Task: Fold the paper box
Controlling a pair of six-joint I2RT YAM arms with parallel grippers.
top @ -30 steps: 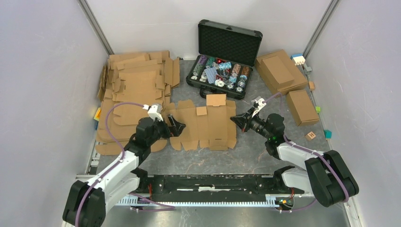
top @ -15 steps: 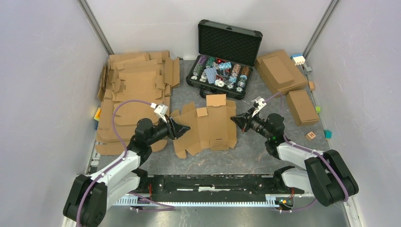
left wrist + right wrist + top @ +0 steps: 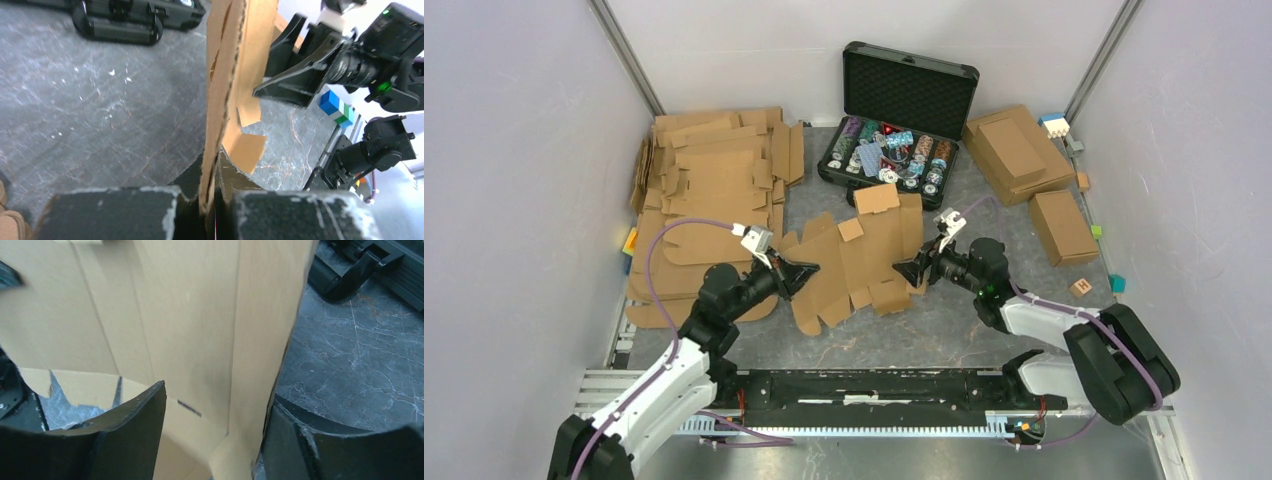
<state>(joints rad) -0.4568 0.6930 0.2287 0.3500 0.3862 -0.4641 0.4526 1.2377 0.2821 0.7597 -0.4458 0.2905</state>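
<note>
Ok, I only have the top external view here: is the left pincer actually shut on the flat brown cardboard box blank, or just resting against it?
Observer: Shut on it. In the left wrist view the left pincer clamps the near edge of the flat brown cardboard box blank, which shows edge-on between the two black fingers.
Operator: And the other side?
Observer: Open. In the right wrist view the right pincer has its fingers well apart, with a creased panel of the blank running between them.
</note>
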